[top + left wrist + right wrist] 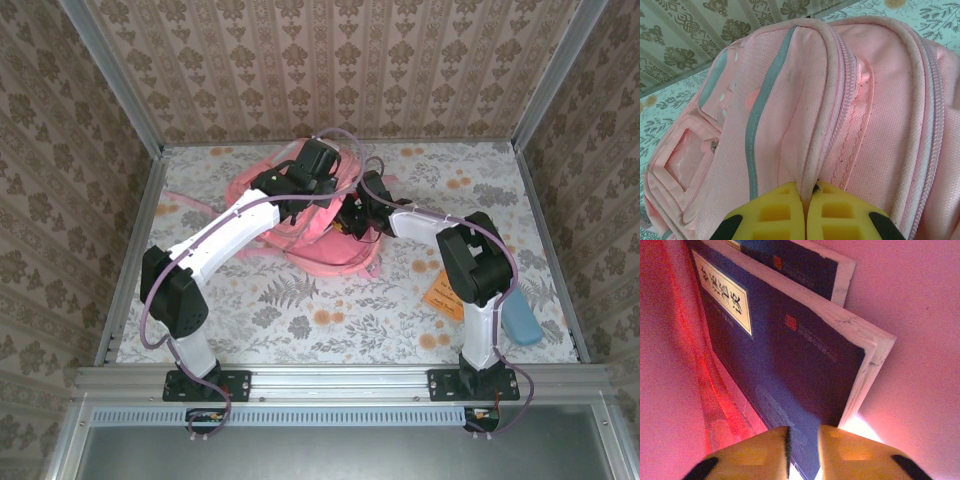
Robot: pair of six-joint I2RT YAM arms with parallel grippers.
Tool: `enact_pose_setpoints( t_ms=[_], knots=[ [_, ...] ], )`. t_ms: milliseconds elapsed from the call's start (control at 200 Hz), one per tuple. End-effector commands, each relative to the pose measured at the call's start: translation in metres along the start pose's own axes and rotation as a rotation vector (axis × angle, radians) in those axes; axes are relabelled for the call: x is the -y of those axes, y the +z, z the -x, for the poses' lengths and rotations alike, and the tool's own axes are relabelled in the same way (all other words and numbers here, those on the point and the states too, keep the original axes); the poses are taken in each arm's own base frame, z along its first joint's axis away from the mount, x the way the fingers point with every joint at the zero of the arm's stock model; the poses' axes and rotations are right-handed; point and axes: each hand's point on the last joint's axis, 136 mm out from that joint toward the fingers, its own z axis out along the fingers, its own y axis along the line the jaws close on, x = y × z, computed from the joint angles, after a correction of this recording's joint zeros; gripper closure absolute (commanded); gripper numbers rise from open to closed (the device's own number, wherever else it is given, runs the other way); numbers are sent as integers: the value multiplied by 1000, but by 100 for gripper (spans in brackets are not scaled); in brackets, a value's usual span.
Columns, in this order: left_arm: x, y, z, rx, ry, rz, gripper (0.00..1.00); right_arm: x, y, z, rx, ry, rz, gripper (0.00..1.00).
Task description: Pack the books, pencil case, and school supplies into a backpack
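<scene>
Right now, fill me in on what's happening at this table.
The left gripper has its jaws pinched on a seam of the pink backpack. The right gripper is inside the bag, jaws opening around a navy book, with a second navy book beside it. An orange book and a light blue item lie on the table.

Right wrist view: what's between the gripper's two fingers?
The lower edge of the nearer navy book, inside the pink backpack, between the right gripper's opening fingers. Seen in the right wrist view.
</scene>
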Motion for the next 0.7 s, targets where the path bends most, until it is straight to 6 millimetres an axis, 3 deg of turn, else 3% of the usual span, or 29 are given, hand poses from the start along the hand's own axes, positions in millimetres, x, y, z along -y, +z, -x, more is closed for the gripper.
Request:
enact_pose_setpoints(
  t_ms=[0,110,290,465,635,695],
  knots=[
    [-7,-27,37,143,-91,-19,98,-4,-23,-13,-23,-47,10,69],
    [-11,-18,28,121,-104,-12,99,1,-53,-24,-16,-79,5,63],
    [-13,-11,17,96,-105,-18,99,31,-95,-39,7,-118,-52,54],
    [-15,-1,-9,41,-85,-14,100,85,-147,-32,117,-155,-202,45],
    [-21,2,-45,-22,-53,-6,100,147,-215,0,326,-198,-430,27],
    [-22,0,-57,-42,-39,-20,100,169,-230,6,349,-182,-501,23]
  ],
)
